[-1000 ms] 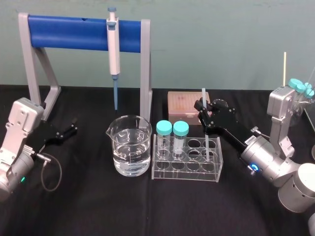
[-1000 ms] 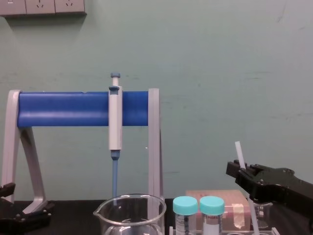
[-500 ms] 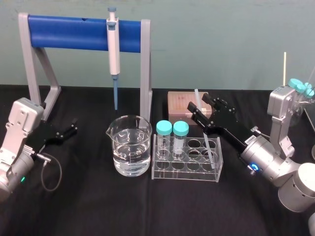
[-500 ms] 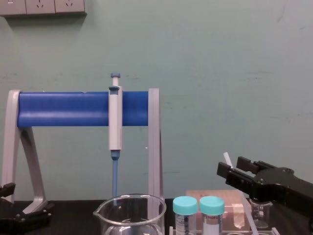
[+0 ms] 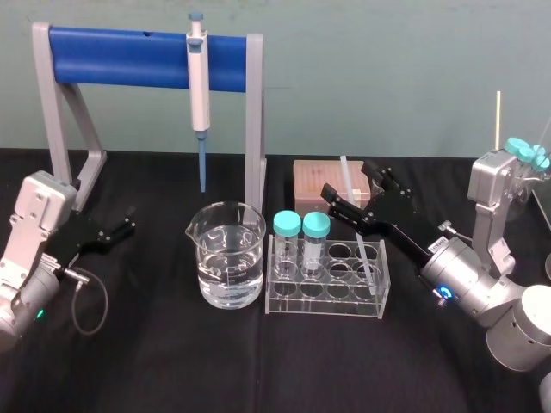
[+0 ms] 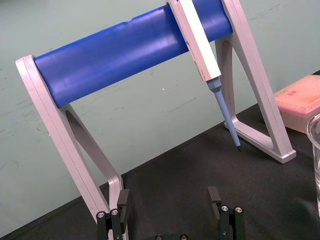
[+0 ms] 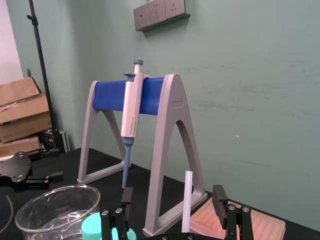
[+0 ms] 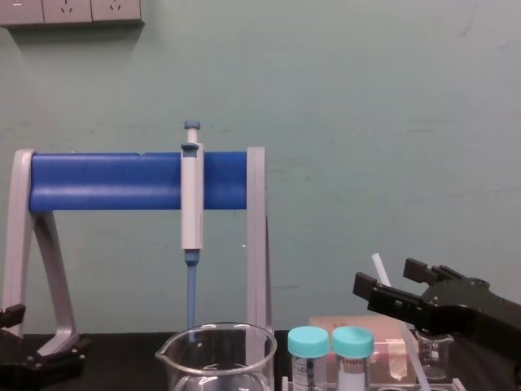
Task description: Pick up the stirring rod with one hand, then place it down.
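The stirring rod (image 5: 345, 176) is a thin whitish rod standing in the clear rack (image 5: 327, 292), in a hole at its right end, leaning with its top toward the left. My right gripper (image 5: 357, 191) is open around the rod's upper part, one finger on each side, neither touching it. In the right wrist view the stirring rod (image 7: 187, 200) stands free between the fingers of the right gripper (image 7: 173, 192). From the chest, the stirring rod (image 8: 379, 269) pokes up between the spread black fingers of the right gripper (image 8: 391, 278). My left gripper (image 5: 120, 224) rests open at the far left, and the left gripper (image 6: 169, 197) holds nothing.
A glass beaker (image 5: 227, 254) with water stands left of the rack. Two teal-capped vials (image 5: 301, 228) sit in the rack's left holes. A grey pipette (image 5: 199, 77) hangs on the blue-barred stand (image 5: 129, 56). A pink tip box (image 5: 314, 185) lies behind the rack.
My right gripper has opened and let go of the stirring rod. The rod's top has tipped to the left, and it now leans in the rack.
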### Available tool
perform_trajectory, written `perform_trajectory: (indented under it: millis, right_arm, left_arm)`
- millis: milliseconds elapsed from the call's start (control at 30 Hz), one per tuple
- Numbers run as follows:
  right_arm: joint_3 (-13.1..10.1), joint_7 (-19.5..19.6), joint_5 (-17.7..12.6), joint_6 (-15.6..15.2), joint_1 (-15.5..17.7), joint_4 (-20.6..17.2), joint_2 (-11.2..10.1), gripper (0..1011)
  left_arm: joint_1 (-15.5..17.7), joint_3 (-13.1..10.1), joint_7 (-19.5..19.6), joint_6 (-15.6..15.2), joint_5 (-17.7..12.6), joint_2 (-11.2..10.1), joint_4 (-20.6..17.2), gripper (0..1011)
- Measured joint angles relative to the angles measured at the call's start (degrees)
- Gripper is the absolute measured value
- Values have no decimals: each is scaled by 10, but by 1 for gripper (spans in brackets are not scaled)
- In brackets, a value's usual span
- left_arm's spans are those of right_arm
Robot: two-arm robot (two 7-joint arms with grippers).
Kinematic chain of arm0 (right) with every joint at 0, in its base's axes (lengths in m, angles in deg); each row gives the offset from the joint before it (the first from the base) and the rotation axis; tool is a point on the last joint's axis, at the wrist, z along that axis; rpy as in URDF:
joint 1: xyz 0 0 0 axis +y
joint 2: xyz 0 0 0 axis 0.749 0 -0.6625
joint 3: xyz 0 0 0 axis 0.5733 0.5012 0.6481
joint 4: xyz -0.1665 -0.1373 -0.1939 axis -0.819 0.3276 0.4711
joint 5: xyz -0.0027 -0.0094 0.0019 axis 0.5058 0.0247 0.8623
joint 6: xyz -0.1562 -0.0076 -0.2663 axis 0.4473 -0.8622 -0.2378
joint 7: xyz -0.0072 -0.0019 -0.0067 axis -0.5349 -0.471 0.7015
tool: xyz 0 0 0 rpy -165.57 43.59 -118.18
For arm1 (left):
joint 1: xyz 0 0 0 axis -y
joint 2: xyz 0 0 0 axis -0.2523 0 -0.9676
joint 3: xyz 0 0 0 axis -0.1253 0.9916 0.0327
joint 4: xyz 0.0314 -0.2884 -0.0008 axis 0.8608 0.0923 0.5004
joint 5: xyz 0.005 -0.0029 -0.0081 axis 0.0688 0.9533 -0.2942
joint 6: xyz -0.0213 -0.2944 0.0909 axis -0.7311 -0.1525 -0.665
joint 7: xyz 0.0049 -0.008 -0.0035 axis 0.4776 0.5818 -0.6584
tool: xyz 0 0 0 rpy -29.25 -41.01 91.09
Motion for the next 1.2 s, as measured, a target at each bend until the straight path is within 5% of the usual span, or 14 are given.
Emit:
perform_trajectory:
  millis: [233,467,767,1200]
  right_arm:
    - [-20,32,8,-4,13,-44,-6,1004]
    - [-71,118,37,-3,43,-97,-8,1004]
    - [-88,184,86,-56,54,-68,0,1004]
    - [-91,190,96,-65,52,-55,5,1004]
  left_arm:
    - [0,0,0,0,0,0,0,1001]
    - [0,0,0,0,0,0,0,1000]
    - [0,0,0,0,0,0,0,1000]
    - [0,0,0,0,0,0,0,1000]
